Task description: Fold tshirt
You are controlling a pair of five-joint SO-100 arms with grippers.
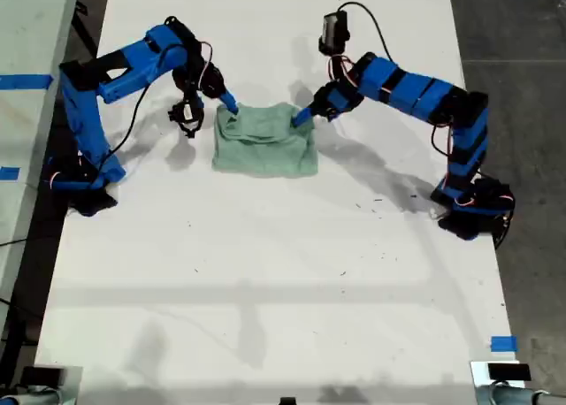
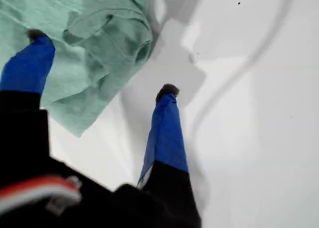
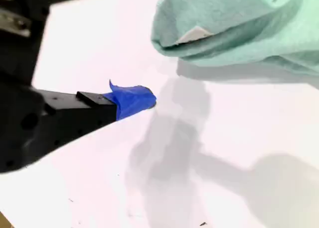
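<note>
The pale mint-green tshirt point(image 1: 265, 140) lies folded into a small bundle at the table's far middle in the exterior view. My first gripper point(image 2: 101, 63) is on the arm at the exterior view's right point(image 1: 308, 113). It is open, with one blue fingertip point(image 2: 35, 36) over the tshirt point(image 2: 94, 44) corner, the other over bare table, and no cloth pinched between them. My second gripper point(image 1: 232, 110) is at the bundle's other far corner. Only one blue fingertip point(image 3: 142, 99) shows in its wrist view, just off the tshirt point(image 3: 239, 29), whose white label point(image 3: 192, 35) peeks out of a fold.
The white table point(image 1: 265, 272) stretches wide in front of the bundle. Both arm bases stand at the table's sides in the exterior view. Blue tape marks point(image 1: 502, 342) sit near the edges. A wrist camera point(image 1: 333, 32) with a cable rides above the first arm.
</note>
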